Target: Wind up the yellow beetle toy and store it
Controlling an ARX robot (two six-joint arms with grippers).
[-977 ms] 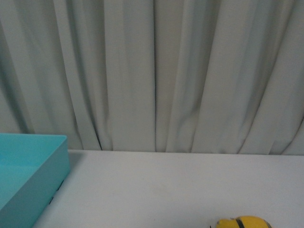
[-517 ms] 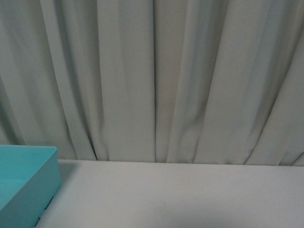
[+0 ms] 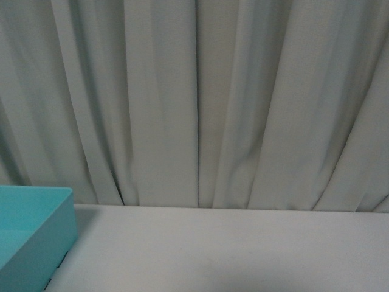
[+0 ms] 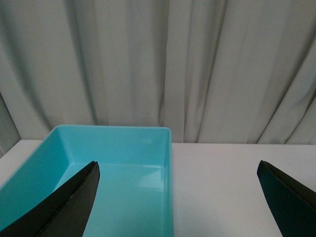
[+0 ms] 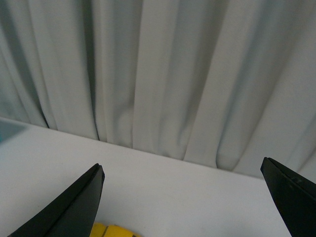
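At the far left a teal bin (image 3: 36,207) sits on the white worktop (image 3: 231,249), its open top facing up. Only its corner reaches into the front view. The pale grey curtain (image 3: 194,97) hangs in folds behind everything.

The left tool (image 4: 177,165) is held low and roughly level, aimed at the curtain. Its two black fingers (image 4: 69,202) are spread wide and hold nothing. One fingertip shows over the inside of the bin (image 4: 113,143), the other over bare worktop beside it (the bin's floor, as far as it shows, is bare).

Neither arm shows in the front view, nor does the toy.

Further right, the right tool (image 5: 181,164) takes much the same pose. It points forward and slightly upward at the curtain, and its dark fingers (image 5: 74,207) are released and well apart, gripping nothing.

The yellow beetle toy (image 5: 111,231) appears only in the right wrist view, as a thin glossy yellow sliver at the edge of the picture nearest the camera. It lies on the worktop, nearer the wrist than the fingertips, within the open span of the tool and just beside the inner edge of one finger. Whether that finger touches it cannot be told. So little of the toy shows (a rounded bit of yellow) that neither its heading nor its long axis can be read. It is outside the bin.
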